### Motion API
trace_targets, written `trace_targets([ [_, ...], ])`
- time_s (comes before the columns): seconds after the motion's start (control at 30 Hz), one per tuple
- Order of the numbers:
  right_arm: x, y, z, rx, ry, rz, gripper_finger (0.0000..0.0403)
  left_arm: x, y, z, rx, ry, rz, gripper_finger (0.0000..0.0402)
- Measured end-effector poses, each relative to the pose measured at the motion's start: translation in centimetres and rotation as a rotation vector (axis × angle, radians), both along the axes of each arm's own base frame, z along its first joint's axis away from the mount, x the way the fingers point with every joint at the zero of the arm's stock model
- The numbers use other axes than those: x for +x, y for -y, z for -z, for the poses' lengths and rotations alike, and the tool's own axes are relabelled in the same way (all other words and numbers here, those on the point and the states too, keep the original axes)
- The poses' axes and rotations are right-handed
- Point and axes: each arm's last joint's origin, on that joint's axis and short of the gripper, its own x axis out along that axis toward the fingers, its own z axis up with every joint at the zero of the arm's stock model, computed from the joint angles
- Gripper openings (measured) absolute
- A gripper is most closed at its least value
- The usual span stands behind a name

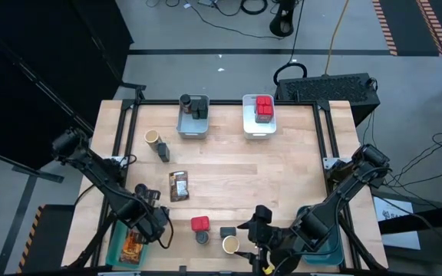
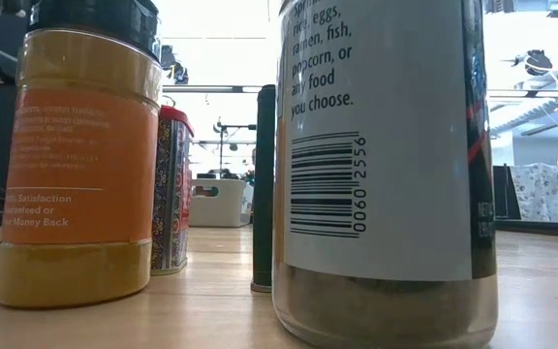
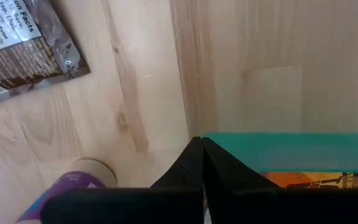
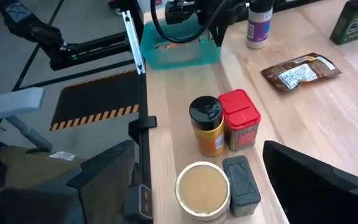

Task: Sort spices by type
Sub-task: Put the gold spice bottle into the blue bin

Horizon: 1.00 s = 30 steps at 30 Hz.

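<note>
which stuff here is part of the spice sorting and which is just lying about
Part of the job:
- red tins in white bin
- dark jars in grey bin
- brown packet
- tan-topped jar
- red tin
- teal bin

Lying about:
- black case behind the table
- floor cables

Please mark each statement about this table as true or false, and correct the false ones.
1. The white bin at the far edge holds red tins. True.
2. The left gripper is wide open. False: its fingers are shut, above the teal bin.
3. A brown packet lies flat on the bare table. True.
4. The grey bin holds red tins. False: it holds dark jars.
5. The right gripper holds a jar. False: it is open, near the tan-topped jar.
</note>
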Motion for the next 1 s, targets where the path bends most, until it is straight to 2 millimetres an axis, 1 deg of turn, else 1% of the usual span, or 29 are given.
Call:
trace_targets([
  [0.2, 0.1, 0.0, -0.1, -0.009, 0.013, 0.013, 0.0338, -0.2, 0.1, 0.0, 0.006, -0.003, 0.003, 0.0000],
  [0.4, 0.0, 0.0, -0.1, -0.012, 0.014, 0.012, 0.0338, -0.7, -0.5, 0.0, 0.084, -0.041, -0.044, 0.0000],
  [0.63, 0.1, 0.1, 0.0, -0.039, 0.014, -0.005, 0.0338, -0.7, -0.5, -0.1, 0.087, -0.034, -0.043, 0.0000],
  [0.7, 0.1, 0.1, 0.0, -0.045, 0.013, -0.008, 0.0338, -0.5, -0.2, -0.5, 0.082, -0.013, -0.032, 0.0000],
  [0.8, 0.3, 0.3, 0.0, -0.054, 0.011, -0.011, 0.0338, -0.4, 0.2, -1.7, 0.087, 0.066, 0.009, 0.0000],
  [0.9, 0.9, 0.6, 0.4, -0.085, 0.001, -0.034, 0.0338, -0.5, 0.5, -3.0, 0.106, 0.183, 0.047, 0.0000],
  [1.0, 1.8, 0.6, 1.2, -0.105, -0.030, -0.072, 0.0338, -0.7, 0.5, -4.4, 0.141, 0.308, 0.051, 0.0000],
])
